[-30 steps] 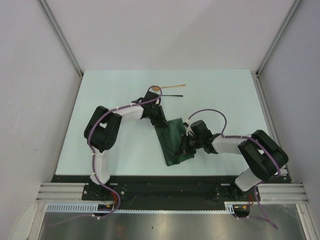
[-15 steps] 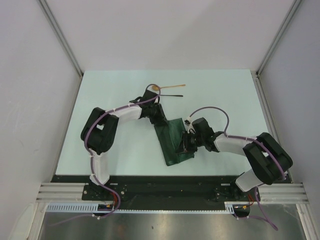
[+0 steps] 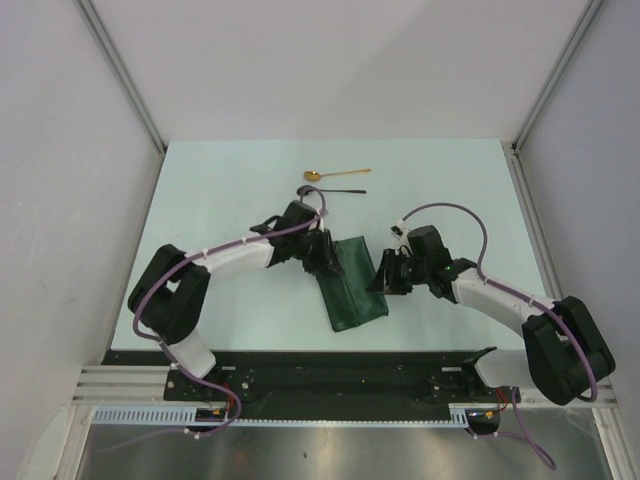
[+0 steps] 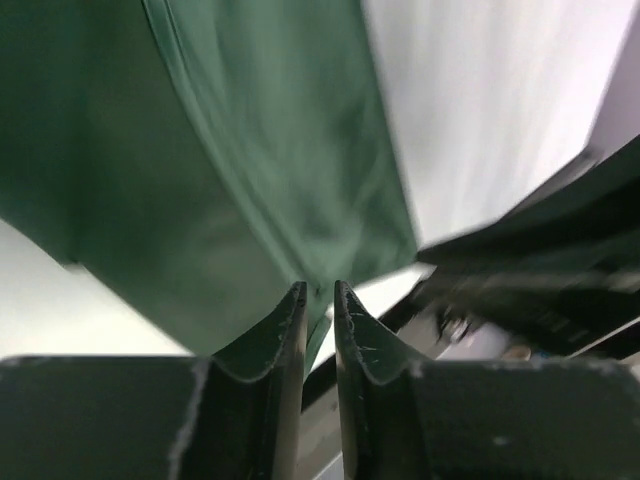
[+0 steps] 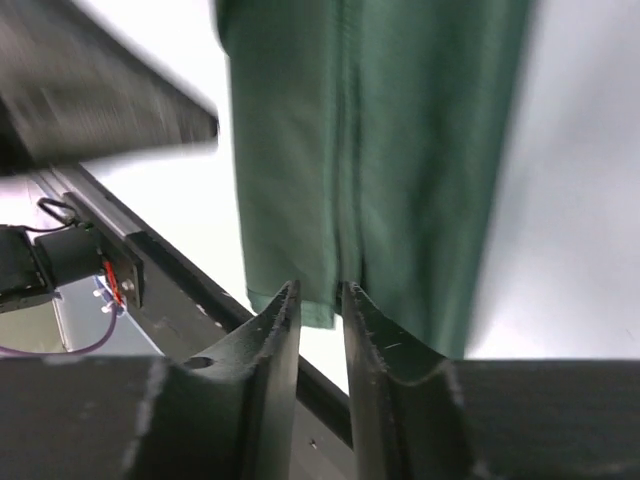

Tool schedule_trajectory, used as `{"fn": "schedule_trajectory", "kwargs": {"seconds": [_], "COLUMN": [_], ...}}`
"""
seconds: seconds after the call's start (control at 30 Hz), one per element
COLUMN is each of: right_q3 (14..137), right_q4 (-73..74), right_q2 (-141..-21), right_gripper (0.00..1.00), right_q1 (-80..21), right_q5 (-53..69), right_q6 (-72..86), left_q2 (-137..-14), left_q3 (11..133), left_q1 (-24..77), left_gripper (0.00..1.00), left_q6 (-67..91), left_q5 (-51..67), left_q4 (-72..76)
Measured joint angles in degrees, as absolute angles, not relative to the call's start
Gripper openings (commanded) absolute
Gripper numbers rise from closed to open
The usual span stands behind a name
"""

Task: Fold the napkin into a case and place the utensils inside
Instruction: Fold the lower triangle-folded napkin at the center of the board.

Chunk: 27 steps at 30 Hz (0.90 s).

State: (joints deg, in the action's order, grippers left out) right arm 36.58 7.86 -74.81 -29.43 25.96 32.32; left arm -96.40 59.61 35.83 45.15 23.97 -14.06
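Close to the middle of the bench's [image 3: 220, 200] near edge, the case [image 3: 352, 292] is lying flat as a narrow, layered green strip. The left gripper [image 4: 318, 290] is hanging at its far left corner and the right gripper [image 5: 320, 288] at its right side. Both pairs of jaws are sitting almost pressed together; whether cloth is caught between them is not showing. Toward the far edge, the black spoon [image 3: 338, 190], then the gold spoon [image 3: 340, 173], are lying side by side, the 2 well apart from the case.
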Motion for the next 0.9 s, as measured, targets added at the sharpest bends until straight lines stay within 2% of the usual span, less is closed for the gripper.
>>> {"fn": "schedule_trajectory", "kwargs": {"seconds": [0.17, 0.4, 0.7, 0.9], "right_q3": [32.01, 27.59, 26.81, 28.73], "right_q4": [8.34, 5.8, 3.05, 2.92], "right_q2": [-71.53, -71.66, -72.49, -73.23], "right_gripper": [0.21, 0.17, 0.17, 0.18], "right_q1": [-28.14, -27.99, -29.23, -32.69], "right_q5": [26.46, 28.1, 28.86, 28.05], "right_q6": [32.62, 34.52, 36.07, 36.88], "left_q2": [-94.54, -91.68, -91.24, -90.96], "left_q3": [50.76, 42.57, 40.07, 41.12], "left_q1": [41.21, 42.57, 42.7, 42.92], "left_gripper": [0.16, 0.16, 0.15, 0.2], "left_q6": [46.52, 48.56, 49.17, 48.95], "left_q5": [25.34, 25.69, 25.23, 24.62], "left_q4": [-12.27, -10.0, -7.18, -8.43]}}
